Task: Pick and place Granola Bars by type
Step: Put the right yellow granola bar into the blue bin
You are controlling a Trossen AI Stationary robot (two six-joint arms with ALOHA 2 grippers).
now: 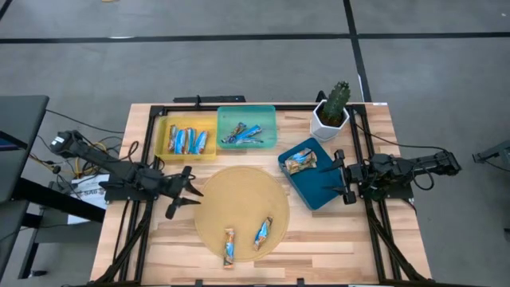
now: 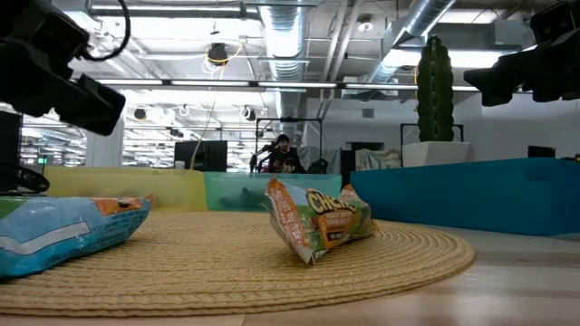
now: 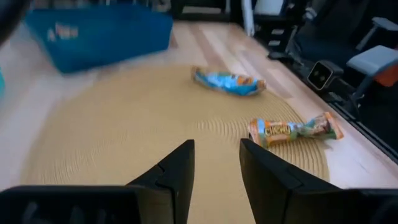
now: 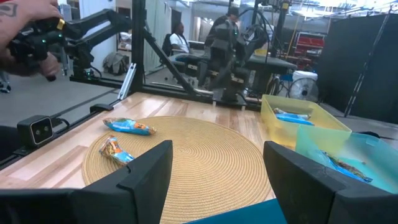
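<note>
left gripper (image 1: 182, 196): hovering at the left edge of the round woven mat (image 1: 207, 231), fingers parted with nothing between them, pointed out across the mat.
orange-and-blue bar (image 1: 229, 246): lying near the mat's front edge. Looks like the closer pick for the left arm, I'd go for this one first.
how I'd grab it: come down over the middle of the wrapper, fingers across the short width. Those crinkly ends probably slip.
blue bar (image 1: 264, 232): just to the right of the first, lying at an angle, not touching it.
yellow tray (image 1: 162, 140): already has a row of bars, back left.
teal tray (image 1: 224, 117): a few blue bars in it, right beside the yellow one.
dark blue tray (image 1: 323, 187): some bars inside, at its far end.
right gripper (image 1: 342, 176): waiting wide open and empty at the dark blue tray's right edge.
</note>
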